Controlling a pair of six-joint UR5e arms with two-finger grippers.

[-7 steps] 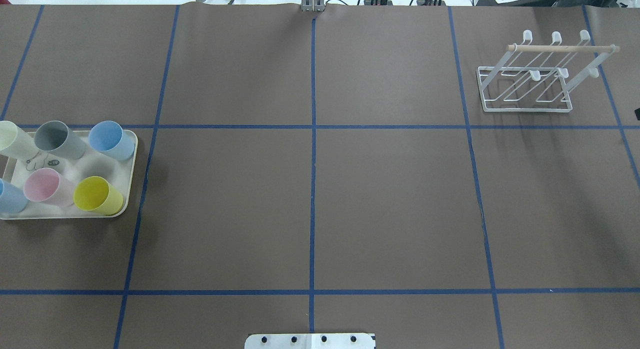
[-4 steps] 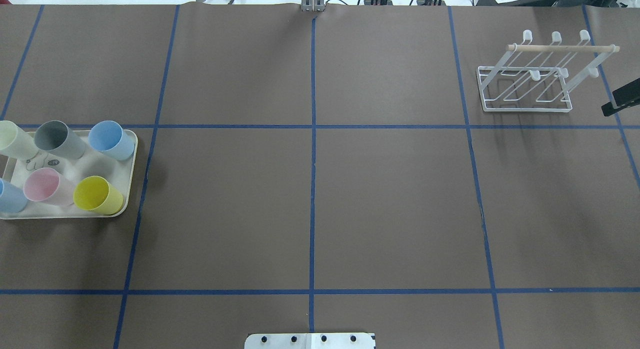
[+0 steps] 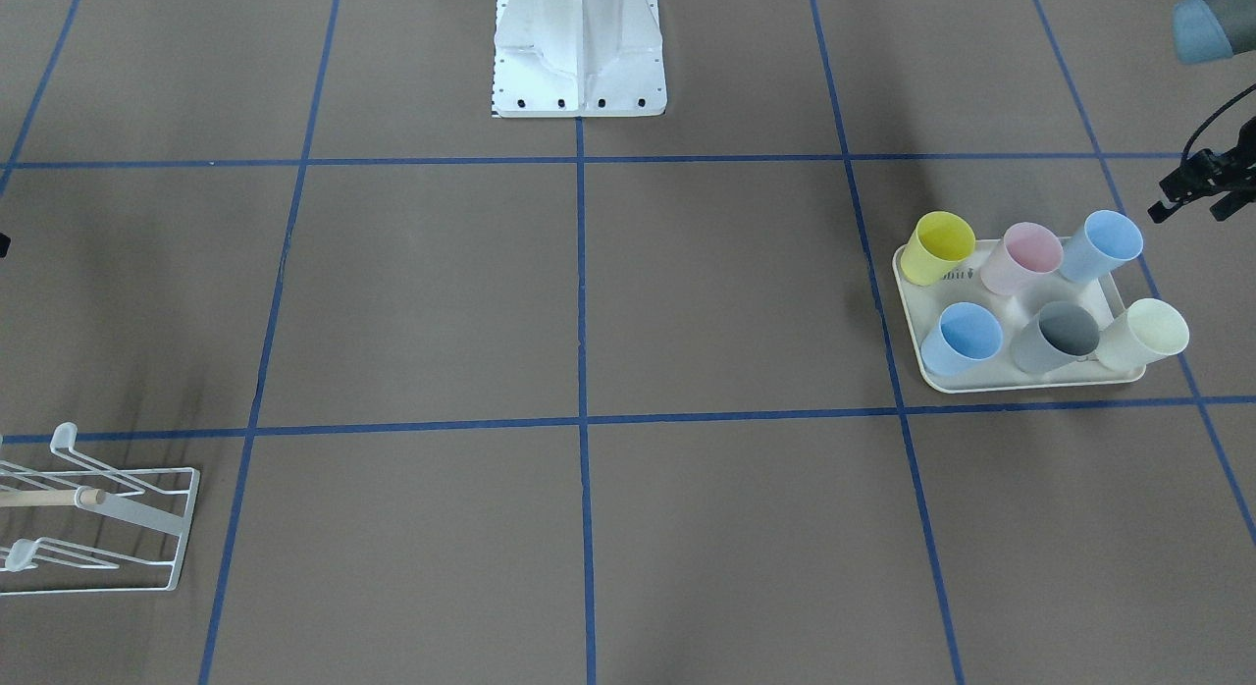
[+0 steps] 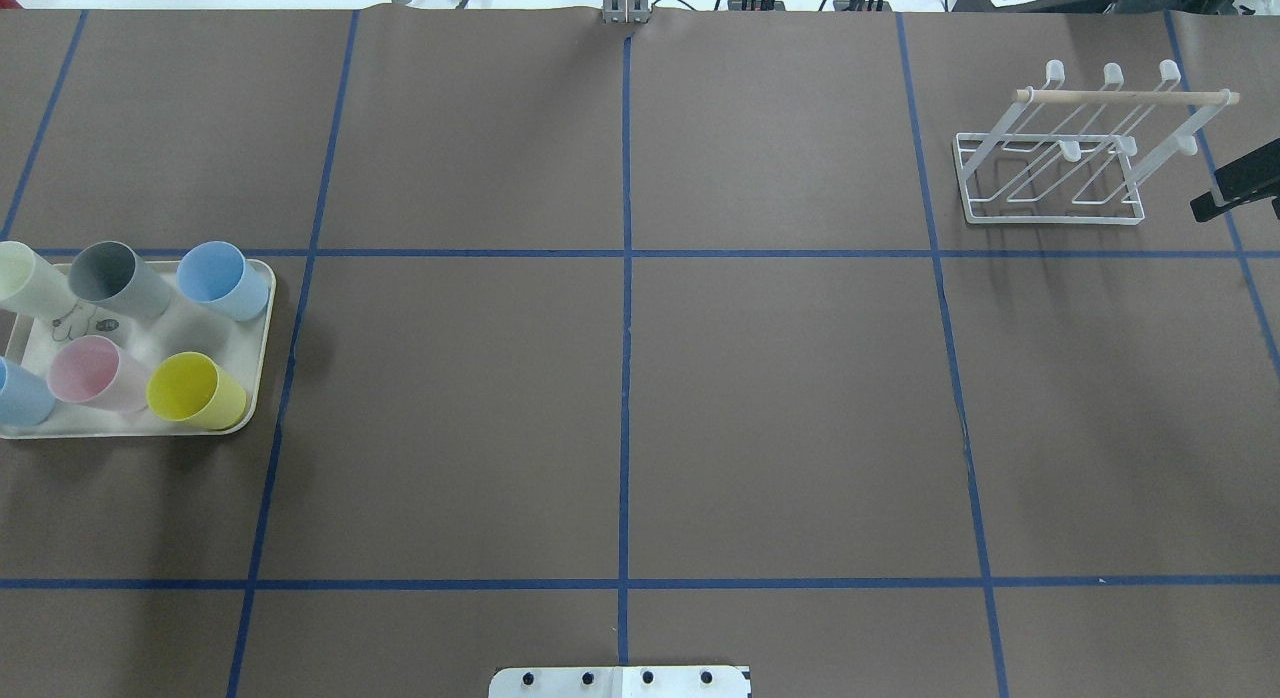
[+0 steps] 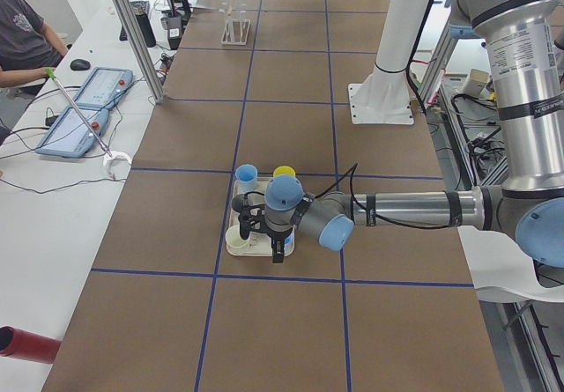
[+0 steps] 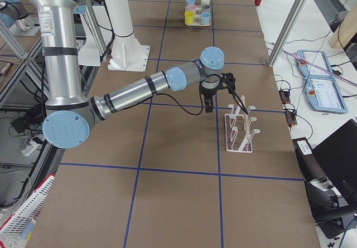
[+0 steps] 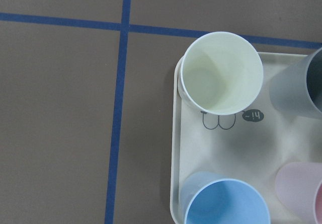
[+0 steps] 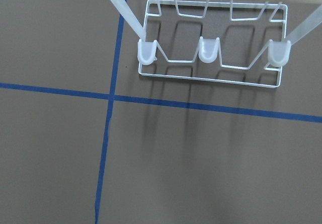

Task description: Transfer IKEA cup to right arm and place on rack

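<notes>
Jaws on both arms are fully open. Neither pair has hold of a cup, since all 6 tapered plastic cups (image 4: pixel 195 390) stand on the cream rectangular tray (image 4: pixel 130 430) at the robot's left end of the counter.

Over the last second the dark end of the right arm (image 4: pixel 1240 186) has slid in from the overhead view's right edge. It now sits just beside the white wire-frame rack (image 4: pixel 1050 220), below the level of its light wooden dowel (image 4: pixel 1125 96). The cups and tray have not shifted.

The left arm (image 5: pixel 414 209) hangs over the tray, and its wrist camera looks straight down into the pale cream cup (image 7: pixel 221 73) at the tray's corner. A grey cup (image 7: pixel 302 83) and a blue cup (image 7: pixel 226 204) stand close by.

By my reading the task is at its very start, with nothing lifted. The pale cream cup seems the likely pick, and the right arm will need to come toward the middle for the hand-over.

Brown paper (image 4: pixel 780 408) covers the counter, marked into squares by blue tape lines (image 4: pixel 625 378). The white robot pedestal (image 3: pixel 579 47) stands at its edge. Beyond, a person (image 5: pixel 22 31) sits at a white side counter that carries 2 blue-framed panels (image 5: pixel 104 85).
</notes>
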